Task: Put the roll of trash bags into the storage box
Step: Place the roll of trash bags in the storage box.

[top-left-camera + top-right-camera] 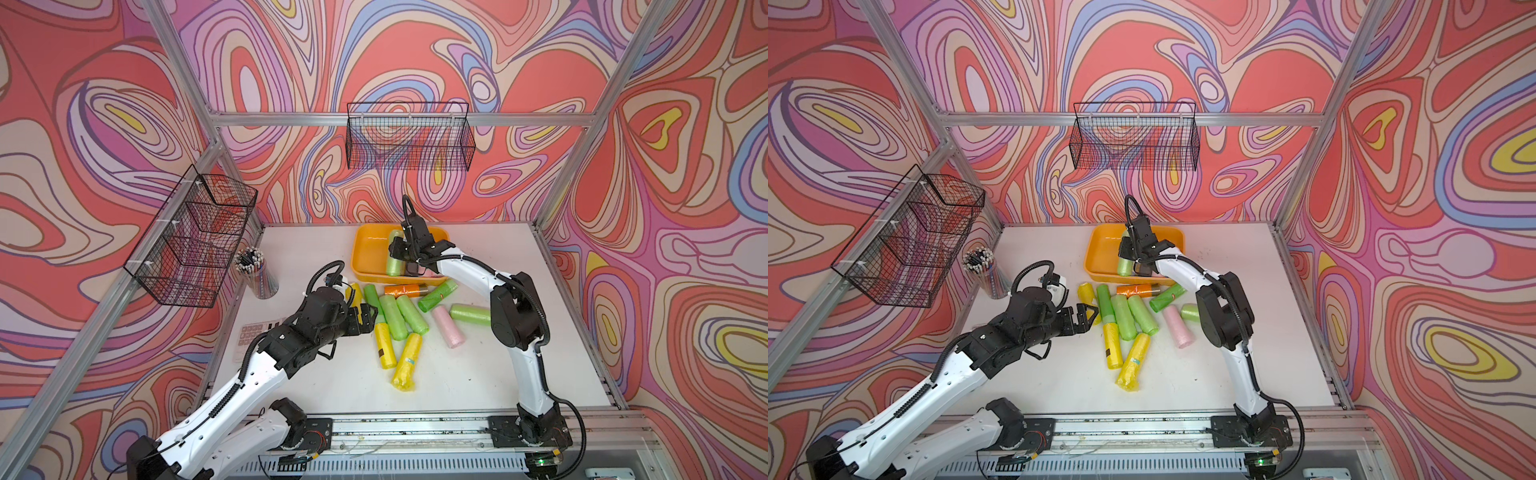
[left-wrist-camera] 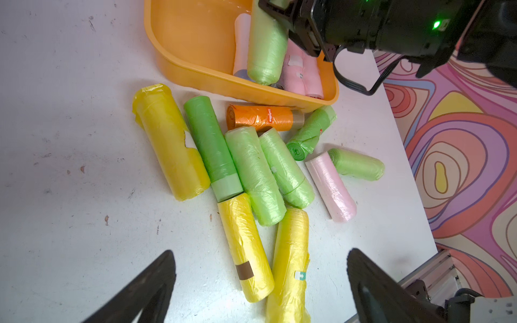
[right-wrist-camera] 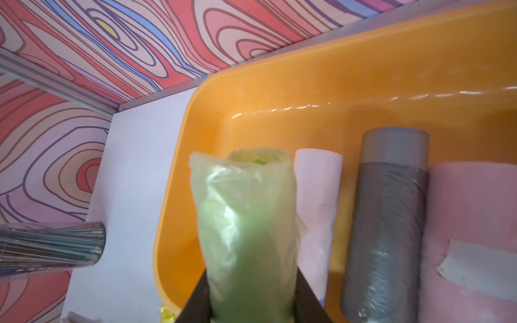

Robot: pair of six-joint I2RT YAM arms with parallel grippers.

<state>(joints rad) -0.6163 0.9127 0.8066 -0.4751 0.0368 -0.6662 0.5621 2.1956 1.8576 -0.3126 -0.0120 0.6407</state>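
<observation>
step: placing; right gripper clamped on the light green roll, already inside the storage box beside the white roll; we can't tell if it's touching the floor
next: we'd lower, release, lift clear of the rim
left gripper: wide open, empty, over loose rolls on the table
materials: crinkly thin film, soft cylinders; box glossy smooth plastic, rounded corners

The light is bright, soft and even. The flat white table has only small, faint shadows under things. Shiny white streaks of glare sit on the inside wall of the shallow orange-yellow plastic tub. The pale green plastic roll, close to the right wrist camera, looks blurry.
</observation>
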